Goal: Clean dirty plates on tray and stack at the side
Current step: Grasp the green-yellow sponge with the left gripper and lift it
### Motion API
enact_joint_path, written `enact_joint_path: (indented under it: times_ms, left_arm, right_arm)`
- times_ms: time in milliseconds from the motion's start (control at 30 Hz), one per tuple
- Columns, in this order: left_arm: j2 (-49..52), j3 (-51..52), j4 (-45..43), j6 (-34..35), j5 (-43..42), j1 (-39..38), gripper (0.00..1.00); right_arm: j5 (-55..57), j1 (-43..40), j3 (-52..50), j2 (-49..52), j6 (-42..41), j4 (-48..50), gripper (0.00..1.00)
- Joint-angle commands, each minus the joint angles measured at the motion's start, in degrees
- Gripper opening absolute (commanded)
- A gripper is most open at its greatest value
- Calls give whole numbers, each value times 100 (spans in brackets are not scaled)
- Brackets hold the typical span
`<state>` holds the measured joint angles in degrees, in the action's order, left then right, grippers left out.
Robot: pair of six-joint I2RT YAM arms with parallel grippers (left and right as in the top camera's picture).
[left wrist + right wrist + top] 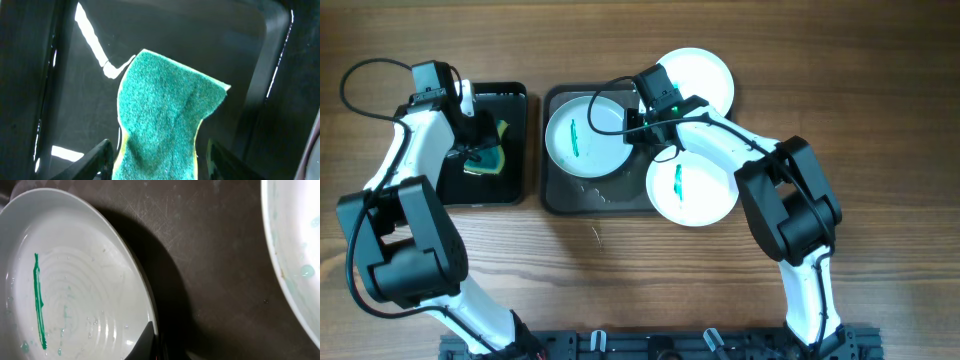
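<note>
Straddling the green sponge in the black dish, my left gripper parted, I should clamp it mid-body before lifting, while my right gripper clenches the 3 o'clock rim of the smeared plate at the 9 o'clock end of the tray.

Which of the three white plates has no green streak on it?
None; the far-right plate, left plate and near-right plate each carry one.
</note>
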<state>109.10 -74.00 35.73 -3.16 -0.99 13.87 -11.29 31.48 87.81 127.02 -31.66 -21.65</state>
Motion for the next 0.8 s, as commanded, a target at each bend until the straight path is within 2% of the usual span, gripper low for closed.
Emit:
enact_joint_path:
  times_ms: [0, 167, 300, 367, 400, 767]
  left_arm:
    - [210, -90, -46, -136, -120, -42, 53]
    - [411, -90, -50, -140, -109, -85, 52]
    - [472, -90, -101, -138, -109, -85, 45]
    - [472, -90, -155, -133, -109, -85, 28]
    - [472, -90, -184, -122, -109, -87, 4]
    - [756, -83, -251, -90, -111, -90, 4]
  right_arm:
    - [236, 17, -11, 262, 17, -87, 4]
    - [238, 17, -11, 262, 20, -105, 4]
    - [240, 17, -11, 262, 20, -109, 4]
    - [258, 17, -11, 262, 20, -107, 4]
    - [258, 17, -11, 262, 20, -107, 4]
    - [232, 17, -11, 262, 17, -166, 5]
